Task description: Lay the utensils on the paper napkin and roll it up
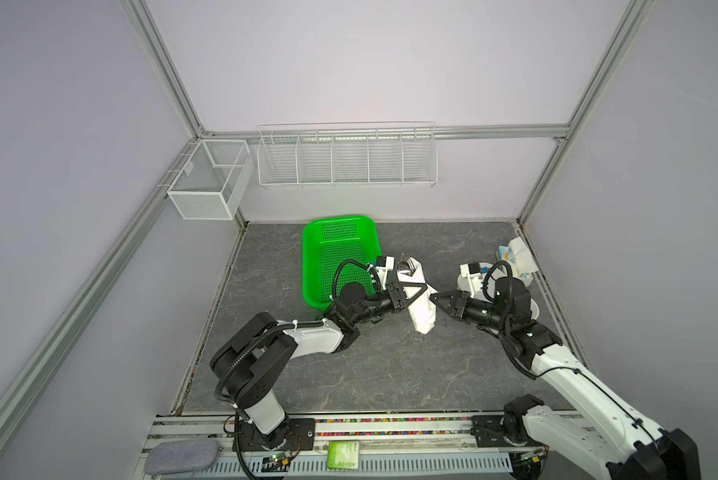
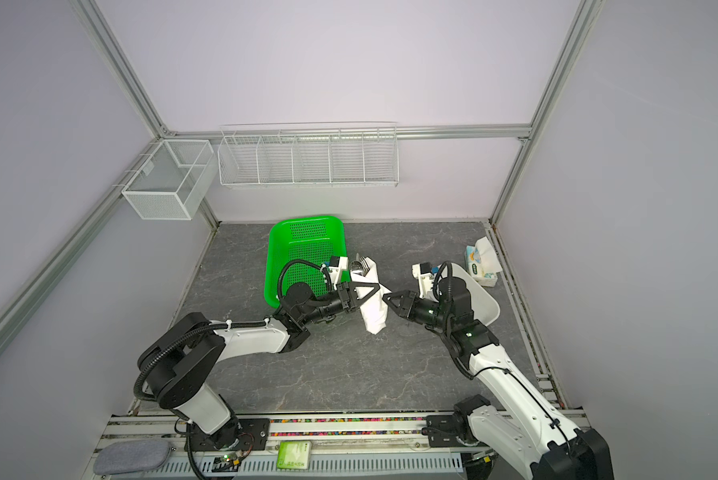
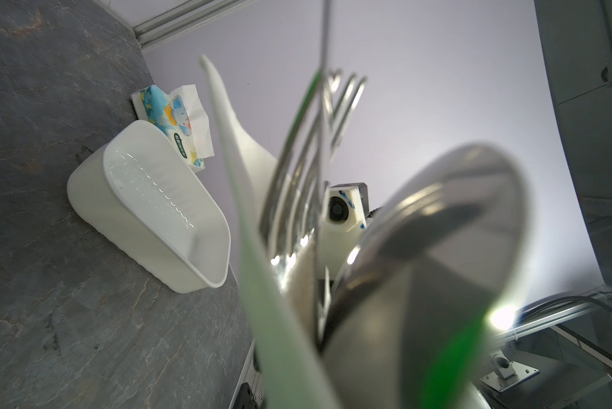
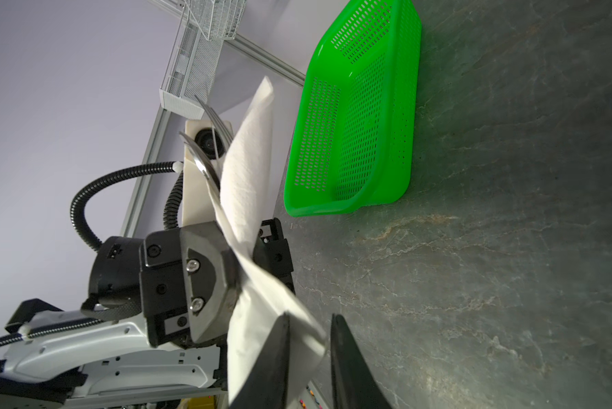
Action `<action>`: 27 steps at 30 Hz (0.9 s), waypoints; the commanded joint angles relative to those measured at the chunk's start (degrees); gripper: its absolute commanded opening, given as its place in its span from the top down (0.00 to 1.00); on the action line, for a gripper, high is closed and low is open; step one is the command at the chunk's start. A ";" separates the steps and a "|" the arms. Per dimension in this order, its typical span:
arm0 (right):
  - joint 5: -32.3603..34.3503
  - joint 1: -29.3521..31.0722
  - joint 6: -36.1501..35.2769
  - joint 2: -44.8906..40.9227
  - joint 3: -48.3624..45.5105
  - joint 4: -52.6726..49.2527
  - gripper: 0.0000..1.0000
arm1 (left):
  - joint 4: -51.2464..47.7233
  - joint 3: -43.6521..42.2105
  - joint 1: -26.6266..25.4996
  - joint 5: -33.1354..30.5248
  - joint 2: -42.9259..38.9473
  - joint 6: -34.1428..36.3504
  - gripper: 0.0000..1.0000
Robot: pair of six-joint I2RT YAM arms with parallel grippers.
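L hand point(image 1: 423, 286) clenched on rolled paper napkin point(image 1: 421, 316), utensils point(image 1: 407, 266) poking out far end. R hand point(image 1: 432, 297) released, just beside roll.

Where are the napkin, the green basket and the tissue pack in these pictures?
napkin point(image 1: 423, 311): a top view, lower rolled part.
green basket point(image 1: 336, 249): a top view, mesh floor.
tissue pack point(image 3: 159, 109): left wrist view, printed face.

White-shelled arms point(image 1: 307, 336), black joints point(image 1: 351, 296), ribbed black cables point(image 1: 241, 356)
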 commanded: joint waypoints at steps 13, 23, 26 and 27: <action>1.98 2.58 -15.80 -5.78 13.07 -18.64 0.32 | -9.42 0.89 1.06 -4.21 -5.73 6.75 1.00; 11.03 10.89 -20.45 3.89 18.90 -20.77 0.35 | -12.59 1.82 1.06 -4.26 -7.91 8.10 1.00; 10.48 11.74 -20.61 5.20 18.81 -20.39 0.38 | -12.62 2.01 1.06 -4.31 -8.00 8.10 1.00; 10.50 12.06 -20.63 5.57 18.88 -20.31 0.39 | -12.63 2.18 1.06 -4.22 -8.01 8.10 1.00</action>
